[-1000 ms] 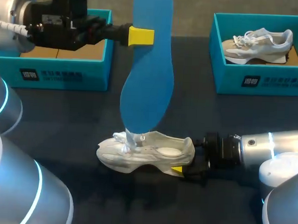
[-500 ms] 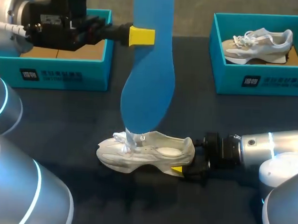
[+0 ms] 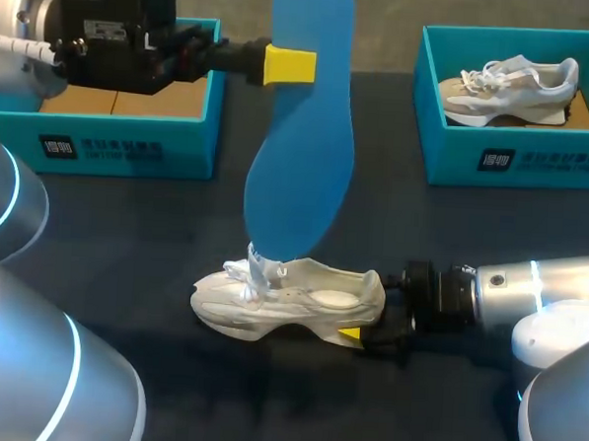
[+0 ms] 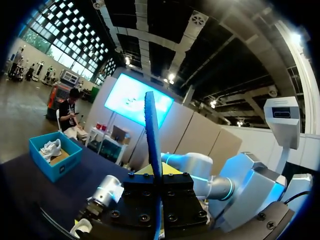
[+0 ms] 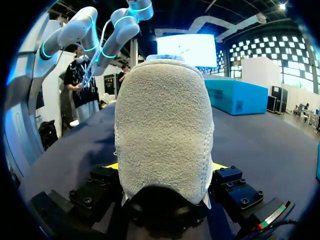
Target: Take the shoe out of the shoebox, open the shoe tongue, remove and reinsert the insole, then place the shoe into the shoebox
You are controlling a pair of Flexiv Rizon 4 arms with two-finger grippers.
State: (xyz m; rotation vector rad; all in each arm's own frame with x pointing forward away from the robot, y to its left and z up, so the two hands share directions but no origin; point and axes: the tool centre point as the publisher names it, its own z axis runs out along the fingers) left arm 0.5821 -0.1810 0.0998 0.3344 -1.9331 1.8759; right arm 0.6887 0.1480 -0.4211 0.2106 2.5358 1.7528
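Insole (image 3: 300, 152) edges up and right, our left gripper (image 3: 288, 65) pinched shut on it, hanging just above the shoe (image 3: 290, 299) mid-table (image 3: 126, 222). Right gripper (image 3: 353, 334) clamps that shoe from behind. Removal looks done; next, steer it back inside.

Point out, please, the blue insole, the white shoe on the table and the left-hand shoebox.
blue insole (image 3: 300, 152): head view, mid-length.
white shoe (image 3: 270, 313): head view, side panel.
left-hand shoebox (image 3: 184, 155): head view, front wall.
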